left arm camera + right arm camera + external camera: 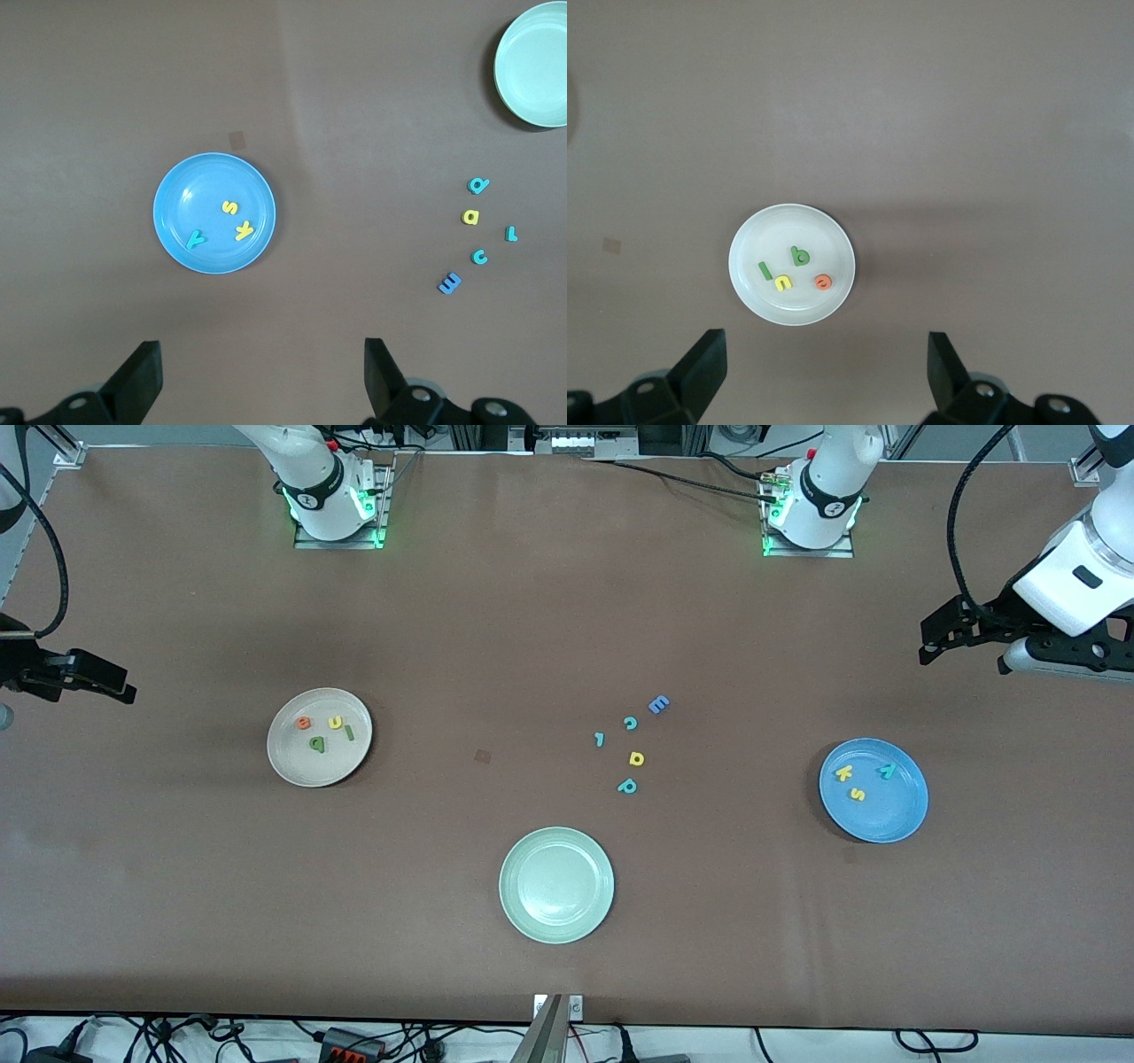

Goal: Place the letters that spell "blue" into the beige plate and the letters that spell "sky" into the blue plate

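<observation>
Jaws spread wide and empty on left gripper (257, 376) and right gripper (824, 372), raised above table ends; b, l, u, e (823, 282) in beige plate (288, 766); s, k, y (197, 238) in blue plate (899, 819).

This is a robotics lab. Two white robot arms are bolted on metal base plates (337, 536) with green lights glowing at their feet, along one edge of a wide brown worktop (177, 886). Black cables (682, 478) trail across that edge, more wires and a power strip (353, 1045) lie under the edge nearest the front camera, and aluminium framing (62, 447) stands at the corners.
</observation>
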